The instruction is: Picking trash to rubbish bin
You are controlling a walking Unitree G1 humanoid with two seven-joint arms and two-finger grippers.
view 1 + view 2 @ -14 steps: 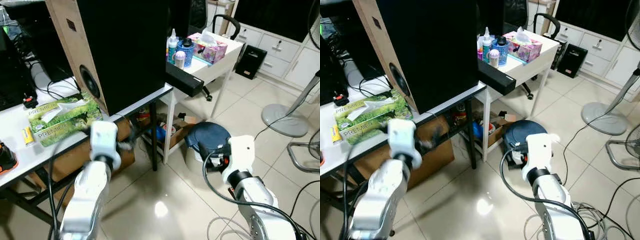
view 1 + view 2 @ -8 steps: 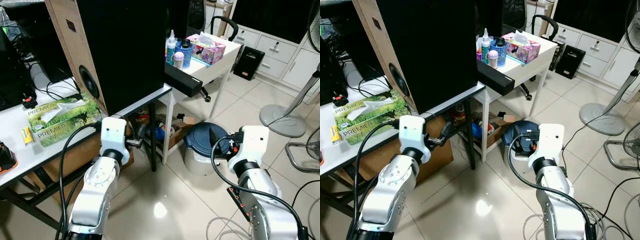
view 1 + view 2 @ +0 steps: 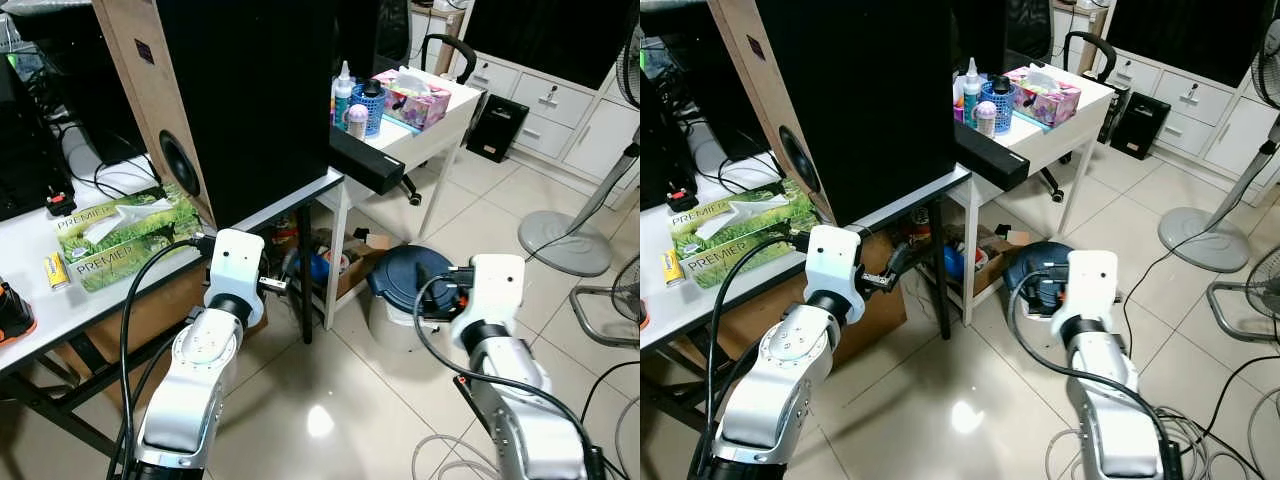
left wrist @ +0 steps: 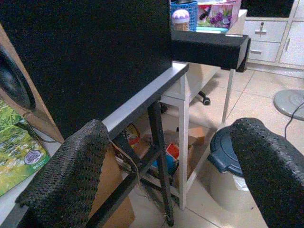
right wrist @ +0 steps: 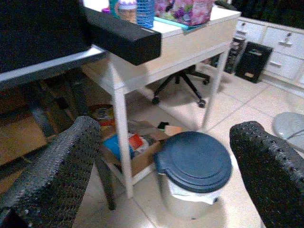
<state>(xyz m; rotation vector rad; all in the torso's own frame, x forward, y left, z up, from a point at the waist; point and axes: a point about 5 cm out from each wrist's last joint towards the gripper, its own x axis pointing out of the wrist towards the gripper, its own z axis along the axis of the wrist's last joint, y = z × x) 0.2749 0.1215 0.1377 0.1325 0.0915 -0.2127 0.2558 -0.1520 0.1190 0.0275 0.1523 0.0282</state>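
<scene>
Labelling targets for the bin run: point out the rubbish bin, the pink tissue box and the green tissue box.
rubbish bin (image 5: 194, 160), right wrist view, middle of blue lid
pink tissue box (image 3: 420, 100), left eye view, front face
green tissue box (image 3: 125, 237), left eye view, top face

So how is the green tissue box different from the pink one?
The green tissue box lies on the big white table beside the tall black speaker, while the pink tissue box sits on the small white table next to a blue basket. The green one looks longer and flatter; the pink one looks shorter and chunkier. Both have a white tissue poking out of the top.
</scene>
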